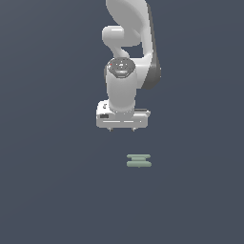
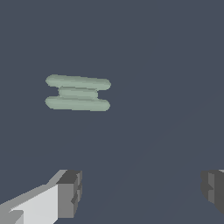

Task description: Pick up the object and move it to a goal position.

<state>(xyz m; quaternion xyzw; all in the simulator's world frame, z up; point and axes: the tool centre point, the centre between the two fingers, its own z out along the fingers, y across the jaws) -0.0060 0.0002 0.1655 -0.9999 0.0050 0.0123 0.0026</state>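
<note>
sage-green object [image 1: 139, 160] lies apart below the spread gripper [image 1: 122, 129].

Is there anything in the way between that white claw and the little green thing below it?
Nothing visible. The claw hangs open, apart from the green object, with only bare dark surface between them in both views.

The object [image 1: 139, 161] lies apart from the pincer [image 1: 122, 128], below it and toward the exterior view's right.
</note>
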